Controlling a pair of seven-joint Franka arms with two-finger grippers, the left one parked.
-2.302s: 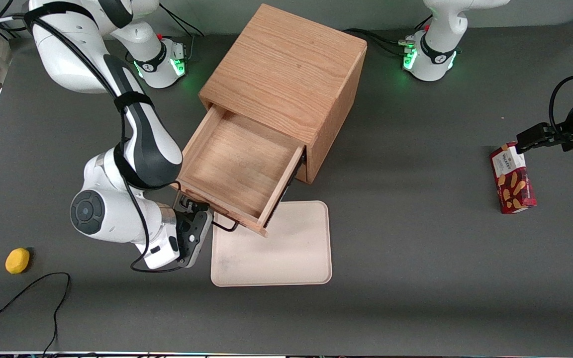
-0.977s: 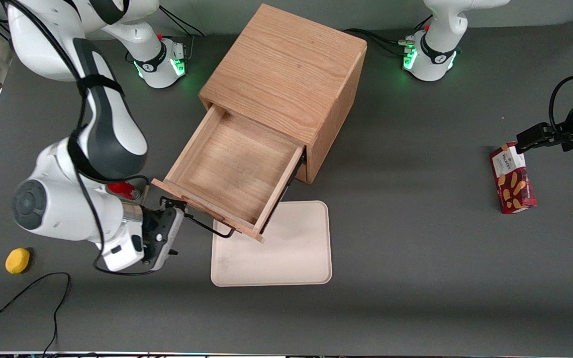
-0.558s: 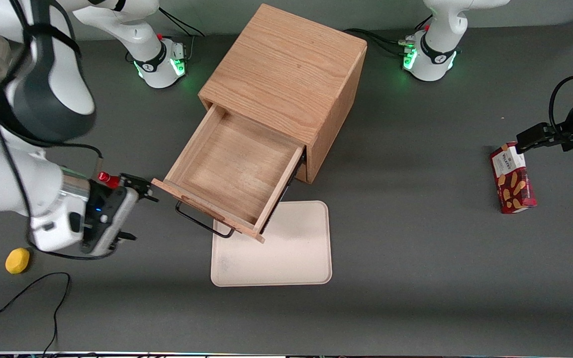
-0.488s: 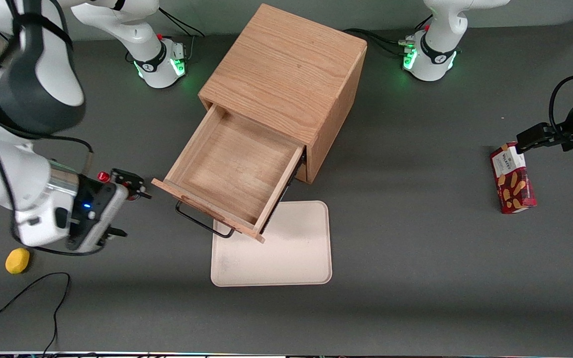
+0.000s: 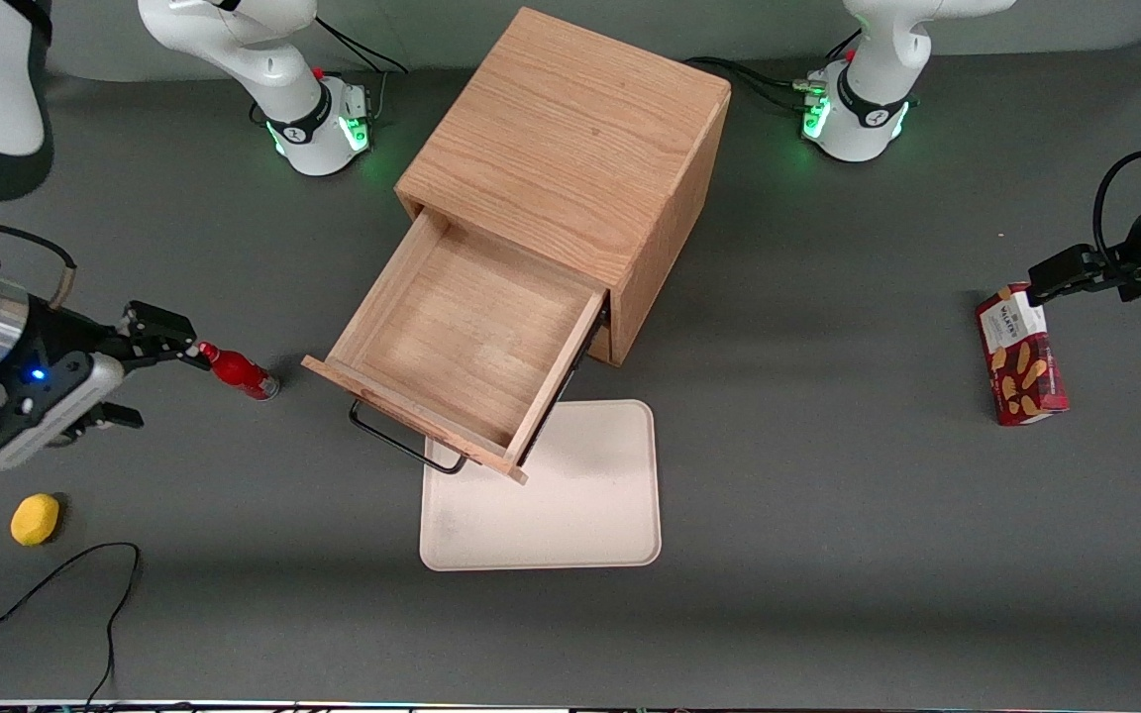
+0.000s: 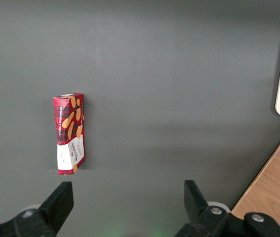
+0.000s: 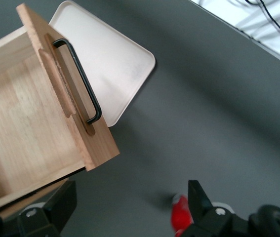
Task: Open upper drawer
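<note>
The drawer (image 5: 462, 337) stands pulled well out of the cabinet (image 5: 570, 139). Its bare wooden floor is open to view, and its front panel overhangs the edge of the tray (image 5: 570, 495) that lies on the counter (image 5: 828, 555) nearer the front camera. The handle (image 5: 402, 446) is free, with nothing holding it. By the look of it, the opening is as good as done.

The hand (image 5: 162, 381) hovers above the counter, well apart from the drawer, toward the working arm's end. Its fingers are spread wide with nothing between them, which the right wrist view bears out. That view looks down on the drawer's front corner and handle from a distance. Hanging there, the hand is clear of the drawer front and blocks nothing.

A small red bottle (image 5: 234, 368) lies on the counter between the hand and the drawer, close to the upper fingertip. It is the one thing the hand could knock if it swung low toward the cabinet. A yellow lump (image 5: 35, 519) and a loose cable (image 5: 36, 594) lie nearer the camera at the same end. The counter around the hand is otherwise open, so lifting straight up looks the safest way out. A biscuit box (image 5: 1021, 366) lies toward the parked arm's end, out of the way.
</note>
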